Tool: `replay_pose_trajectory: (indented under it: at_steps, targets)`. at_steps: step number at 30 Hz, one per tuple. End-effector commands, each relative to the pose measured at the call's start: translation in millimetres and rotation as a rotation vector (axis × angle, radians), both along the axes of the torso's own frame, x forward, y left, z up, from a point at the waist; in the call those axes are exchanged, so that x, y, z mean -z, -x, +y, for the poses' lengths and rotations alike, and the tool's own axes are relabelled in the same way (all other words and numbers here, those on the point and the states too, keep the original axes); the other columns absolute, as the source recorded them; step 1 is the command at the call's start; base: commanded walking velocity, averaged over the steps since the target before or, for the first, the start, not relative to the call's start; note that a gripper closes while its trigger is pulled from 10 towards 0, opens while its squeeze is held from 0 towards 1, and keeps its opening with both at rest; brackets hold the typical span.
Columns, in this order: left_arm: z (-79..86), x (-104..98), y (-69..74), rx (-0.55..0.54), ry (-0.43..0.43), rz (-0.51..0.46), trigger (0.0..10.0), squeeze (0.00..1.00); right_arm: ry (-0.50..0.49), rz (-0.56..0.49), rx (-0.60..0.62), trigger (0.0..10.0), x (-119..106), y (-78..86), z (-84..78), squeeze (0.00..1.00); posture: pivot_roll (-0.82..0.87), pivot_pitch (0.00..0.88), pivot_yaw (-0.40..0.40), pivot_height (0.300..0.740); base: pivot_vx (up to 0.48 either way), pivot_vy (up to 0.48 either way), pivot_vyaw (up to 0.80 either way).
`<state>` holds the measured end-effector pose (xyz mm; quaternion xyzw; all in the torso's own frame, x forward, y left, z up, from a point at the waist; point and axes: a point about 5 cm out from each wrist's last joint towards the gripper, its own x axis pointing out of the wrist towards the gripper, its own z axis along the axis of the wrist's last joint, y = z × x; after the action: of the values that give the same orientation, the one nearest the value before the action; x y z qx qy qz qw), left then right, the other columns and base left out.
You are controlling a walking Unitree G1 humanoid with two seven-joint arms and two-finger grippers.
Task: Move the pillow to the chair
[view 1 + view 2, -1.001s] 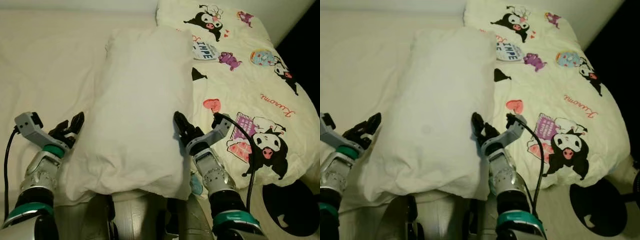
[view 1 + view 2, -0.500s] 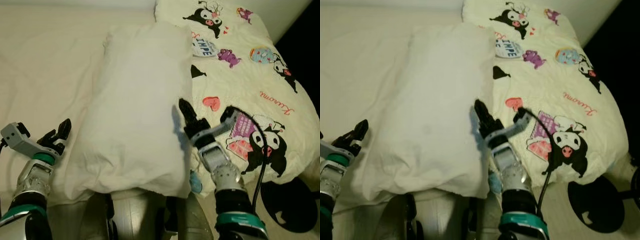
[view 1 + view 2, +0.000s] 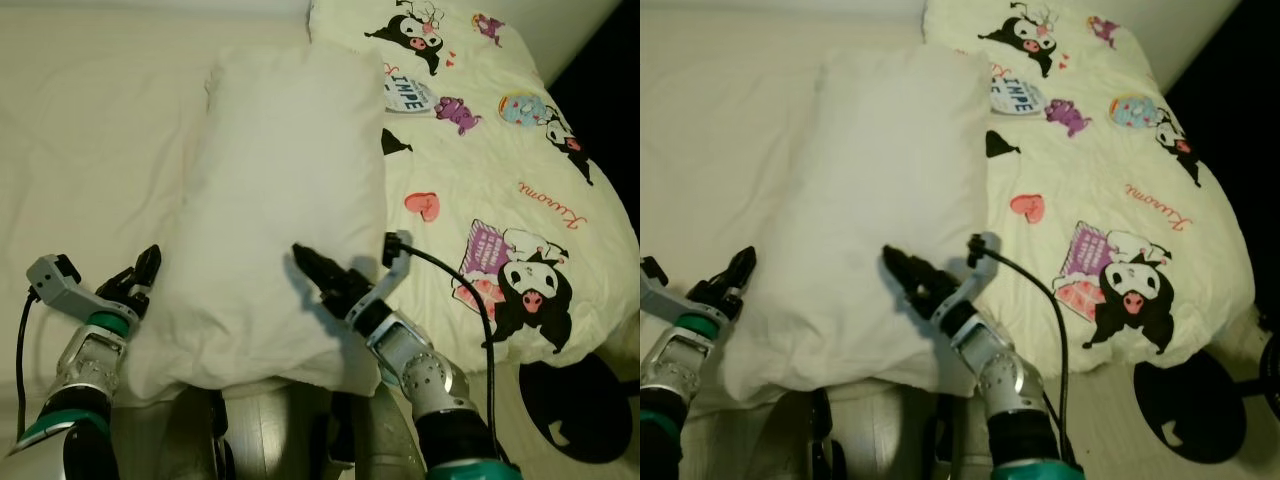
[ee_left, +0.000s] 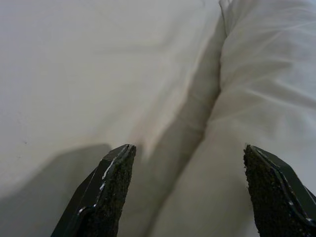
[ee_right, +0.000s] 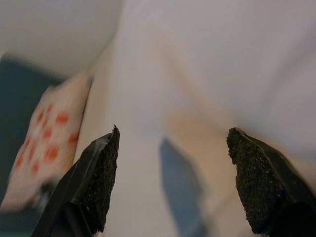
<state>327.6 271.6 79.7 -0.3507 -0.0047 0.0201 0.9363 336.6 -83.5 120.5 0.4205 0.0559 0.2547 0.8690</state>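
Left eye view: pillow (image 3: 275,210) lies on the bed (image 3: 90,150) beside the cartoon blanket (image 3: 490,170), right gripper (image 3: 325,280) spread over its near end, left gripper (image 3: 140,278) spread at its left edge; best squeeze both sides evenly before lifting.

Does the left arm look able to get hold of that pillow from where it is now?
Probably yes. The left gripper sits open right at the pillow's near left edge, and the left wrist view shows just bare sheet between its fingers and the pillow's side. Nothing blocks it.
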Motion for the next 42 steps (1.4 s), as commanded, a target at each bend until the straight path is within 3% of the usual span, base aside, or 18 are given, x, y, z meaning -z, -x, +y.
replay_pose_trajectory:
  at_steps: [1,7,10,12,17,19,21,27,39,42]
  targets:
    - [-5.9,11,4.9,0.038,0.006,0.031,10.0,1.0,-0.048,0.05,0.107,10.0,6,-6.3,-11.2,1.0,-0.08,0.288,-0.099,0.61,0.0,0.0,0.0]
    - [-11.4,14,6.5,0.083,-0.008,0.027,10.0,1.0,-0.007,0.079,0.197,10.0,5,-24.0,-23.1,1.0,-0.05,0.296,-0.096,0.61,0.0,0.0,0.0]
    - [-10.5,16,8.7,0.082,-0.008,0.032,10.0,1.0,0.022,0.092,0.199,10.0,6,-26.3,-20.3,1.0,-0.04,0.296,-0.095,0.61,0.0,0.0,0.0]
    - [-8.3,19,11.9,0.078,-0.008,0.039,10.0,1.0,0.065,0.101,0.147,10.0,10,-24.4,-5.7,1.0,-0.04,0.296,-0.097,0.61,0.0,0.0,0.0]
    - [-7.2,19,12.7,0.072,-0.006,0.04,10.0,1.0,0.108,0.08,0.133,10.0,13,-21.6,1.7,1.0,-0.04,0.299,-0.098,0.61,0.0,0.0,0.0]
    - [-6.6,19,12.6,0.068,-0.007,0.04,10.0,1.0,0.097,0.075,0.207,10.0,11,-25.5,-8.7,1.0,-0.04,0.3,-0.097,0.61,0.0,0.0,0.0]
    - [-6.6,19,12.6,0.068,-0.007,0.04,10.0,1.0,0.097,0.075,0.207,10.0,11,-25.5,-8.7,1.0,-0.04,0.3,-0.097,0.61,0.0,0.0,0.0]
    - [-8.1,18,11.2,0.074,-0.008,0.04,10.0,1.0,0.116,0.076,0.335,10.0,4,-37.2,-49.7,1.0,-0.04,0.298,-0.094,0.61,0.0,0.0,0.0]
    - [-12.6,19,10.5,0.094,-0.002,0.038,10.0,1.0,0.185,0.109,0.367,10.0,23,-27.8,-50.7,1.0,-0.04,0.3,-0.084,0.61,0.0,0.0,0.0]
    - [-12.4,19,10.2,0.092,-0.002,0.038,10.0,1.0,0.132,0.115,0.313,10.0,27,-24.7,-38.8,1.0,-0.04,0.295,-0.086,0.61,0.0,0.0,0.0]
